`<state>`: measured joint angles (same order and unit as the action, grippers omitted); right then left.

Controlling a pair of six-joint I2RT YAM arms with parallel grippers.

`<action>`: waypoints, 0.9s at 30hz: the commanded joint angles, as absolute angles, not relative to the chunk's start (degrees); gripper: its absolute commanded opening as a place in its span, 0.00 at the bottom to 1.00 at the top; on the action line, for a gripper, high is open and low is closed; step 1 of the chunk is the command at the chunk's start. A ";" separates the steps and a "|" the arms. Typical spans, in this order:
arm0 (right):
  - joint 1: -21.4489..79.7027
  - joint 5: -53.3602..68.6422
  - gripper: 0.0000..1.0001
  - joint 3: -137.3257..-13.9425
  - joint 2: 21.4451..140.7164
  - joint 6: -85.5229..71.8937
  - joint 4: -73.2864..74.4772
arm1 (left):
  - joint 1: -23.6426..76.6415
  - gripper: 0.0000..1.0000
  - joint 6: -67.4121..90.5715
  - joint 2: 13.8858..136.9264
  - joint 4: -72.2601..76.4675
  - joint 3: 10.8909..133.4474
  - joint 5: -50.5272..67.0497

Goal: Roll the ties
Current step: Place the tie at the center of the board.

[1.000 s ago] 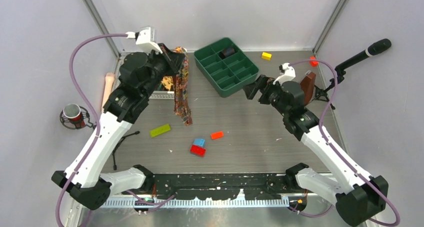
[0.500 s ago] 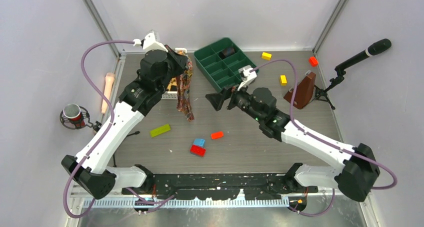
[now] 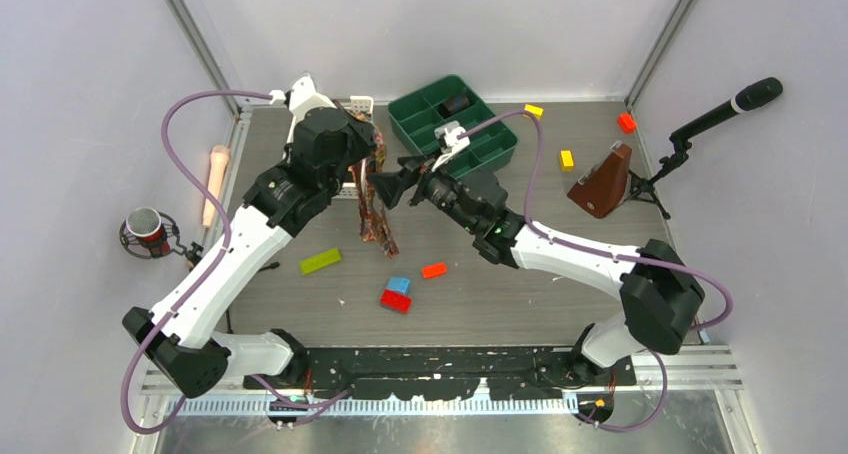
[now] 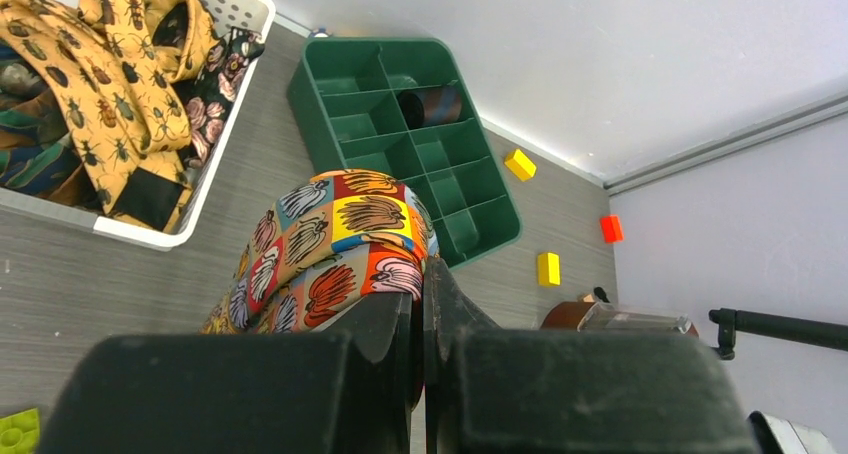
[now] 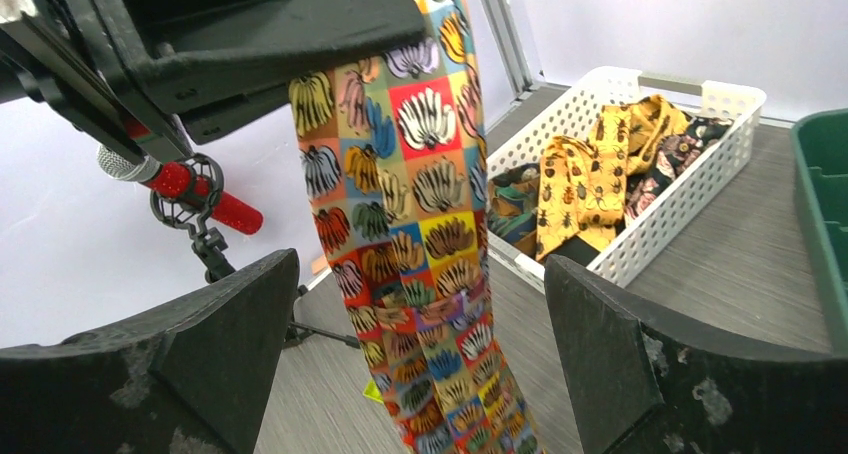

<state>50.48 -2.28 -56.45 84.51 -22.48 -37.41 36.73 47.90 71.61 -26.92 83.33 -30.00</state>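
A long fabric necktie (image 5: 420, 224) patchworked with orange, red and yellow banana bunches is clamped in the closed left fingers (image 4: 421, 309). It hangs free between the wide-spread right fingers (image 3: 382, 188), its lower end cut off. Beyond, a white plastic basket (image 5: 665, 224) holds more ties (image 5: 585, 174).

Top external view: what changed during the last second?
The right gripper swung left across the table, jaws open, up to the hanging tie. The left gripper, shut on the tie, sank a little. The green tray and the blocks stayed in place.
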 commanded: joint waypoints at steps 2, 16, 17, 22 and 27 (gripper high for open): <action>52.17 -4.56 1.00 -60.20 86.67 -20.90 -46.07 | 37.02 0.00 49.34 70.03 -27.81 84.73 -33.26; 52.47 -7.72 0.99 -66.35 92.45 -19.76 -40.90 | 37.15 0.00 48.19 68.11 -30.41 83.55 -33.05; 52.47 -7.77 0.99 -66.62 93.07 -19.53 -40.62 | 37.10 0.00 48.24 67.98 -30.43 83.32 -33.05; 52.47 -8.62 0.97 -66.77 93.93 -18.65 -40.44 | 37.09 0.00 48.73 67.29 -30.62 82.27 -33.32; 52.55 -6.04 0.97 -65.92 94.03 -16.69 -42.76 | 37.14 0.00 49.70 66.77 -30.48 81.44 -33.89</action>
